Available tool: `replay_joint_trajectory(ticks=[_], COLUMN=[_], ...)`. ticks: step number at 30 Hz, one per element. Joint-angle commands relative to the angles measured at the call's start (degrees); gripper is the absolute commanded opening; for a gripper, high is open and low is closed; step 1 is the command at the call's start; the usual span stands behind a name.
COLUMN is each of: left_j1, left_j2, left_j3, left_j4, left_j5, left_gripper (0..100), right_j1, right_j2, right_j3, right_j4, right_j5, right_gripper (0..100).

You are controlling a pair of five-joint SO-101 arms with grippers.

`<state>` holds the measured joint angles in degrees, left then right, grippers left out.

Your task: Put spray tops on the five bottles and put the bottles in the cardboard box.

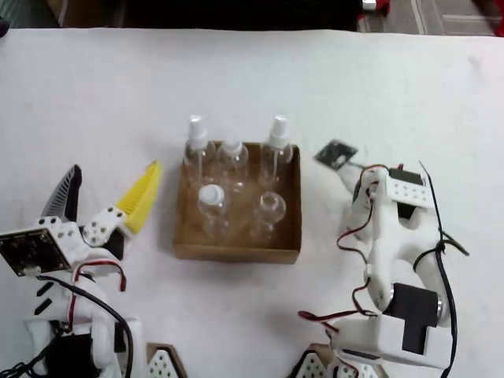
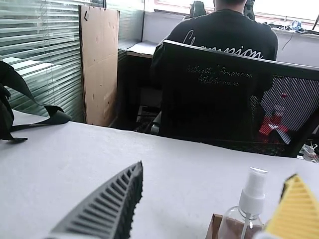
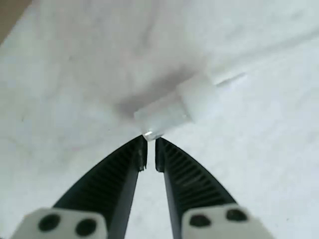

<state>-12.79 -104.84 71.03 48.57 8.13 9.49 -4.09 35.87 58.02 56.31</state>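
The cardboard box (image 1: pixel 236 250) sits mid-table and holds several clear bottles. White spray tops stand tall on the back-left bottle (image 1: pixel 195 146) and the back-right bottle (image 1: pixel 277 146). The front-left bottle (image 1: pixel 211 201) shows a white top from above, while the front-right bottle (image 1: pixel 269 211) has a bare open neck. My left gripper (image 1: pixel 102 193) is open to the left of the box, black and yellow fingers spread; its wrist view shows a topped bottle (image 2: pixel 249 199). My right gripper (image 3: pixel 149 144) is shut to the right of the box, its tips just short of a loose spray top (image 3: pixel 184 107) lying on the table.
White table (image 1: pixel 354 87) all around the box, with free room behind it and on both sides. The right arm's body (image 1: pixel 394 252) fills the near right. Beyond the table's far edge are a black office chair (image 2: pixel 214 94) and a cardboard panel (image 2: pixel 99 64).
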Motion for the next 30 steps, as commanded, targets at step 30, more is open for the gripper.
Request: replay_joint_trajectory(ticks=[30], left_j1=[0.4], left_j2=[0.1], left_j3=[-0.4], left_j4=[-0.3], left_j5=[0.6], left_gripper=[40], right_j1=[1.1], right_j2=[16.0], right_j3=[-27.3], right_j4=[-1.9], right_j5=[-19.3], right_gripper=[1.7])
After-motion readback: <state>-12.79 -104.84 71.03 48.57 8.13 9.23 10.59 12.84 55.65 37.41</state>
